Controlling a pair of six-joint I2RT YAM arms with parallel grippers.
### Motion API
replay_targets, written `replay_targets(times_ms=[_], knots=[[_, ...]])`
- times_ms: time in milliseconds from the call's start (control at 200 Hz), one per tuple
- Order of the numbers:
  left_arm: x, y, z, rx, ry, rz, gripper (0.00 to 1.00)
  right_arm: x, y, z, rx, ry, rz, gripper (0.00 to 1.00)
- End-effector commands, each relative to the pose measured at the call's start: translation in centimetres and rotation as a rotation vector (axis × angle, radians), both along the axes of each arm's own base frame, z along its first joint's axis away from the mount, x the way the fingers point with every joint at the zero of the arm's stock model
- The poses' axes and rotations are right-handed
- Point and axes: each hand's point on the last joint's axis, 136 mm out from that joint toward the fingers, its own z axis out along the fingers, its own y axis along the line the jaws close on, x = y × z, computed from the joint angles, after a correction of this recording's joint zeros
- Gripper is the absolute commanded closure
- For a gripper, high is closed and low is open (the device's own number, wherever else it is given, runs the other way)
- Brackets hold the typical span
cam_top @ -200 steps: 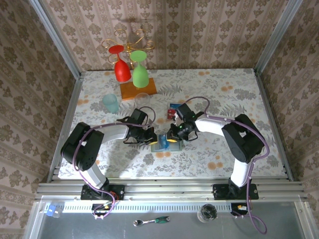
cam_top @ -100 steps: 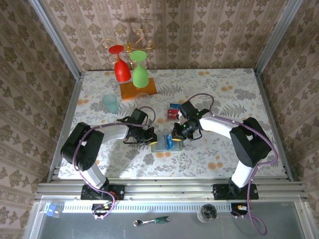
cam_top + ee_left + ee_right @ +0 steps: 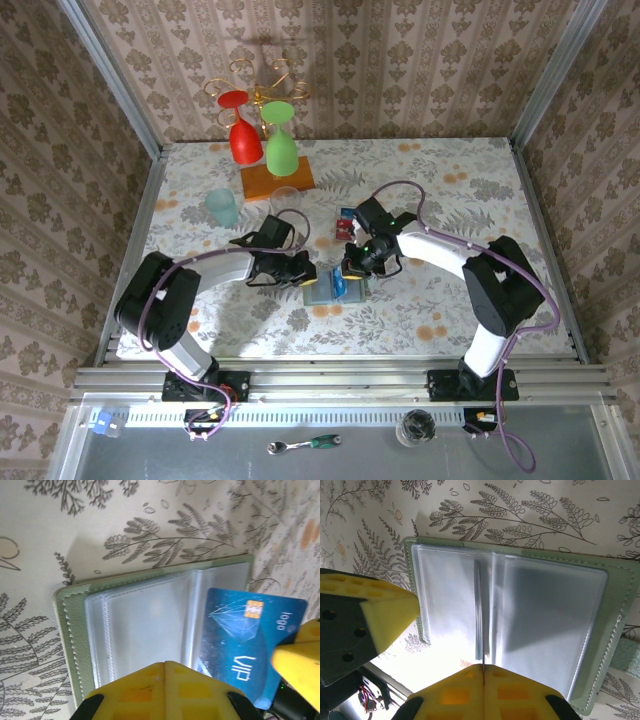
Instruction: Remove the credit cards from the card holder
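While the holder (image 3: 67,630) lay open, the right pincer (image 3: 483,667) clamped a blue card (image 3: 235,630). The left pincer (image 3: 165,666) was closed.

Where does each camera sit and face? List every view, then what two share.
Top external: above, behind the bases, looking down on the table; both arms, left gripper and right gripper at the card holder.
Left wrist: on the left arm, facing down at holder and blue card; own fingers at bottom.
Right wrist: facing down; own fingers shut on that card.
Both wrist views share holder and card.
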Motion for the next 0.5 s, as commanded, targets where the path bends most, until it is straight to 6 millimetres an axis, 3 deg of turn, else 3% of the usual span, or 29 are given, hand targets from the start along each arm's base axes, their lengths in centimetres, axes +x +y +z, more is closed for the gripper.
replay_targets(times_ms=[0, 495], knots=[[0.0, 0.5, 0.5, -0.021, -0.004, 0.02, 0.93, -0.1, -0.1, -0.4, -0.046, 0.01, 0.011, 0.95], [-0.2, 0.8, -0.5, -0.033, 0.011, 0.029, 0.93, -0.1, 0.3, -1.4, -0.101, 0.036, 0.03, 0.93]])
